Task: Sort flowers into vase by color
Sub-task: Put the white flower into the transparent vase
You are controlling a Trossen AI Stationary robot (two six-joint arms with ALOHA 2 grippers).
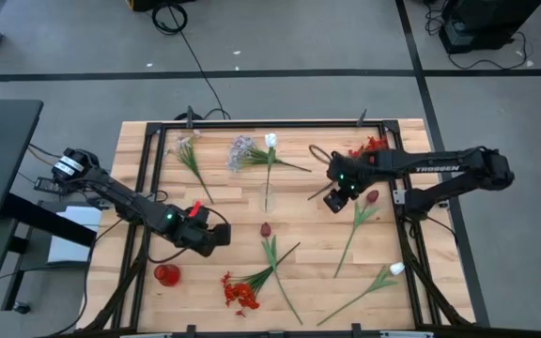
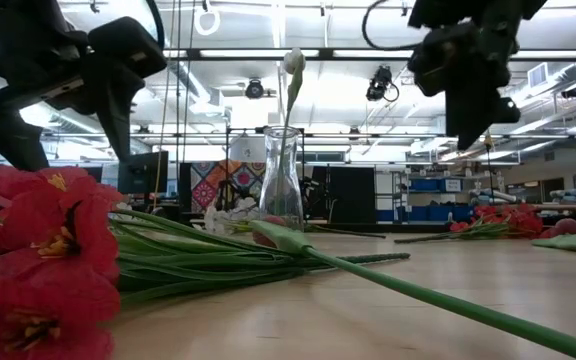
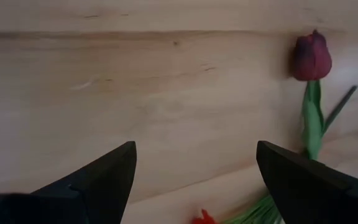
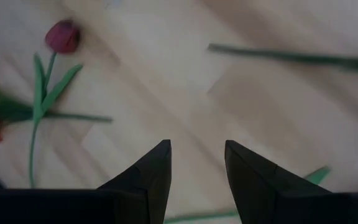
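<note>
A clear glass vase [image 2: 281,178] is seen upright on the table [image 2: 368,320], with one white tulip [image 2: 293,62] held in it. Bright red flowers [image 2: 38,255] are laid near the table's front edge. Both grippers are hung above.

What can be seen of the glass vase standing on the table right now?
The glass vase is clear, with a narrow neck flaring to a wider base, and it stands upright on the wooden table, near the middle toward the far edge. One white tulip on a thin green stem already sits in it, its head rising above the rim. No other flower shows in it. Neither gripper touches the vase; in the low view loose stems lie in front of its base.
</note>
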